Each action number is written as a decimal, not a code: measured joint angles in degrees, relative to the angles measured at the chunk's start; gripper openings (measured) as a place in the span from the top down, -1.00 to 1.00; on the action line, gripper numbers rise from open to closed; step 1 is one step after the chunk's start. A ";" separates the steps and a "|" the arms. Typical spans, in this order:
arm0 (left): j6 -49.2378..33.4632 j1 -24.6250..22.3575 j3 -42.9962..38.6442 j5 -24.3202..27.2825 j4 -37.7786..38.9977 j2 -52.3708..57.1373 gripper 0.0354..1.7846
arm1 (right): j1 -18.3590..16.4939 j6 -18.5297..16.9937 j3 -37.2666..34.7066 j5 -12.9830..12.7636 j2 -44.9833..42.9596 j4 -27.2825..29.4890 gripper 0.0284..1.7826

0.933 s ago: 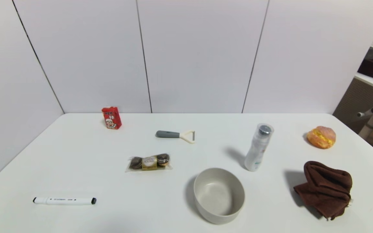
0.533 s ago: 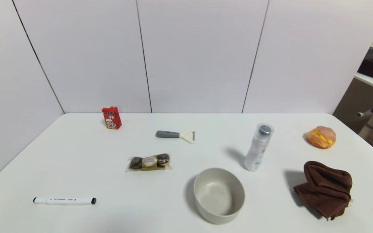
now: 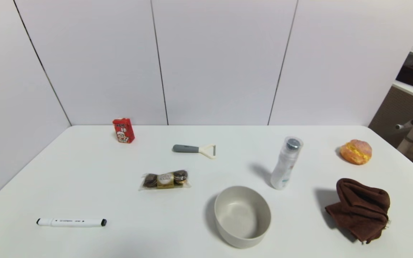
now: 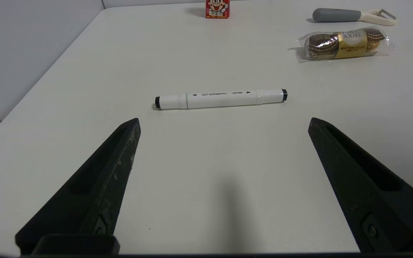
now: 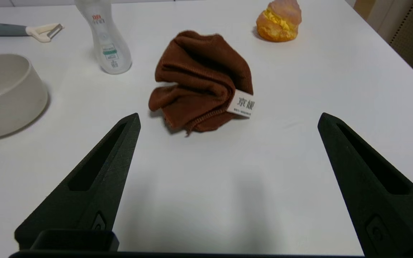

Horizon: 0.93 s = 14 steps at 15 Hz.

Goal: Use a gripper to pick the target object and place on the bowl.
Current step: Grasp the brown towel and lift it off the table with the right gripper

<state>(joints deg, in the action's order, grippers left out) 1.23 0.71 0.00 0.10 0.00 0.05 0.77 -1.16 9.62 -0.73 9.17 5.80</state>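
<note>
On the left, the left claw (image 4: 224, 122) hangs low over the white counter (image 3: 84, 179) with its black fingers spread wide and nothing between them, pointing at a white marker pen with black caps (image 4: 221, 99) lying just beyond its tips. Toward the middle stands the round off-white deep-sided bowl (image 3: 242, 216), empty, with a clear plastic bottle (image 3: 286, 163) behind it. On the right, the crumpled dark brown terry towel (image 5: 201, 82) lies on the counter, well apart from the bowl, and the right claw (image 5: 228, 120) hovers low facing it, fingers spread wide and touching nothing.
</note>
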 joint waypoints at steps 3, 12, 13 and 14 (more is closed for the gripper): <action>0.00 0.00 0.00 0.00 0.00 0.00 -0.89 | 0.79 2.36 8.33 0.24 10.07 1.17 -0.92; 0.00 0.00 0.00 0.00 0.00 0.00 -0.89 | -0.72 13.86 26.37 2.18 38.18 5.27 -0.92; -0.02 0.00 0.00 0.01 0.00 0.00 -0.89 | -0.74 14.65 28.31 3.21 40.69 6.29 -0.92; 0.00 0.00 0.00 0.00 0.00 0.00 -0.89 | -0.77 15.13 30.65 4.08 42.90 7.89 -0.92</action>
<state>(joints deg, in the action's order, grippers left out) 1.23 0.71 0.00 0.10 0.00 0.05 0.00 13.97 40.27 3.35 52.07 13.69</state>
